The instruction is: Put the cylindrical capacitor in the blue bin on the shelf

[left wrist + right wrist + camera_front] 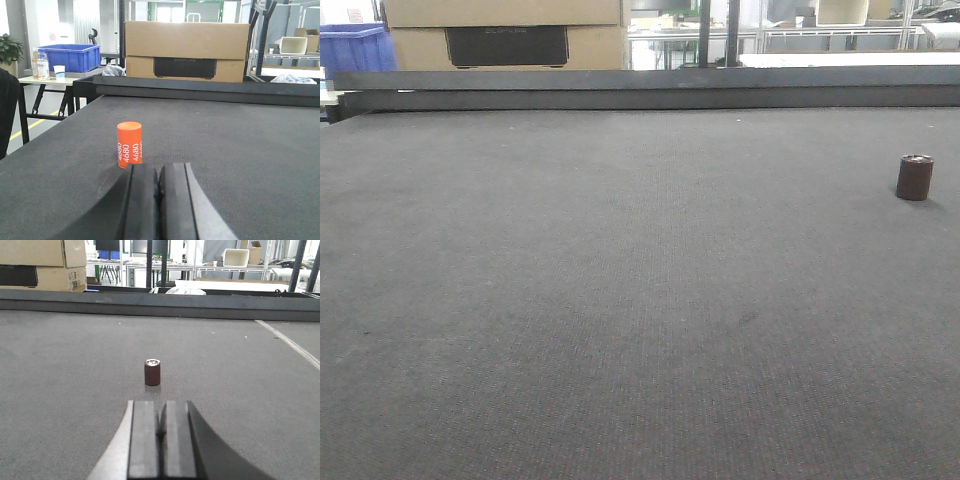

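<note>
Writing first: the only clear label is on the orange cylinder point(129, 144) in the left wrist view. It reads "4680" in white, printed sideways and repeated around its side. It stands upright on the dark bench point(620, 300), just ahead of the left claw point(158, 172). That claw is clenched, pads pressed together, with nothing between them.

Behind it sits a cardboard box point(186, 51) with a black panel. The panel's lettering is too faint for us to read.

Over to the right wrist view, and there's the capacitor point(152, 372). It is upright on the bench, maroon body and pale rimmed top, straight ahead of the right claw point(161, 415) and clear of it. That claw is clenched on nothing too, its pads meeting.

The front view shows the capacitor point(914, 177) alone at the far right of the bench, and neither claw. The orange cylinder doesn't appear there, or in the right wrist view. Only the left wrist view gives us a side table with a blue crate point(70, 56), bottles point(40, 64) and a cup point(59, 72). The front view catches just a corner of a blue crate point(350, 50) at top left.
</note>
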Controlling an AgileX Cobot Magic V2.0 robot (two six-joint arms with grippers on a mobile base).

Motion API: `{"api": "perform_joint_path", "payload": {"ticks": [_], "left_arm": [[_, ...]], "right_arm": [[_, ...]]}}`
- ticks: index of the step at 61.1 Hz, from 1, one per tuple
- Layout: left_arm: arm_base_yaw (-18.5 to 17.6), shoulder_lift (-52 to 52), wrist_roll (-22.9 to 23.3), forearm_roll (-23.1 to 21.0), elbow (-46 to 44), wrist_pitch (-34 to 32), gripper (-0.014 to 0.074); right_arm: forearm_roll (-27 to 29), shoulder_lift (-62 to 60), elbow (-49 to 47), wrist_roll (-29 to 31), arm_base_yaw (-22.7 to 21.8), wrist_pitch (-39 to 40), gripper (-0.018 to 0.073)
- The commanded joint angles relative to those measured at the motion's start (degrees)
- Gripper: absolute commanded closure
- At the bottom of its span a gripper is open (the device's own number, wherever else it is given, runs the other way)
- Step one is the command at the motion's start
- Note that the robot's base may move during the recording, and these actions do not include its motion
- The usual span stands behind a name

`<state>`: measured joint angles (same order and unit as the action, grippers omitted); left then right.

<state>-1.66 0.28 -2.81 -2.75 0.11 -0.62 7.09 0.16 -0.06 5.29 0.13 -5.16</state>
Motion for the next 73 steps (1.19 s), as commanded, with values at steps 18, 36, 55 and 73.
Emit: {"api": "perform_joint_path", "payload": {"ticks": [18, 36, 55, 73], "left_arm": [[-0.1, -0.3, 0.4, -0.1, -0.1, -0.9, 0.0707], [-0.1, -0.3, 0.4, 0.1, -0.1, -1.1, 0.0707], [-0.1, -0.3, 0.4, -5.1, -0.1, -3.9, 0.0707], [-0.1, -0.2, 0.4, -4.1, -7.4, -3.9, 0.0707]], "right_arm": [[-0.1, -0.2, 0.1, 0.1, 0.1, 1.1, 0.0692], [-0.1, -0.2, 0.1, 0.1, 0.1, 1.1, 0.0692], [-0.1, -0.2, 0.1, 0.1, 0.1, 3.9, 0.0692], [3.4, -0.2, -6.6, 0.1, 0.1, 10.7, 0.0692]]}}
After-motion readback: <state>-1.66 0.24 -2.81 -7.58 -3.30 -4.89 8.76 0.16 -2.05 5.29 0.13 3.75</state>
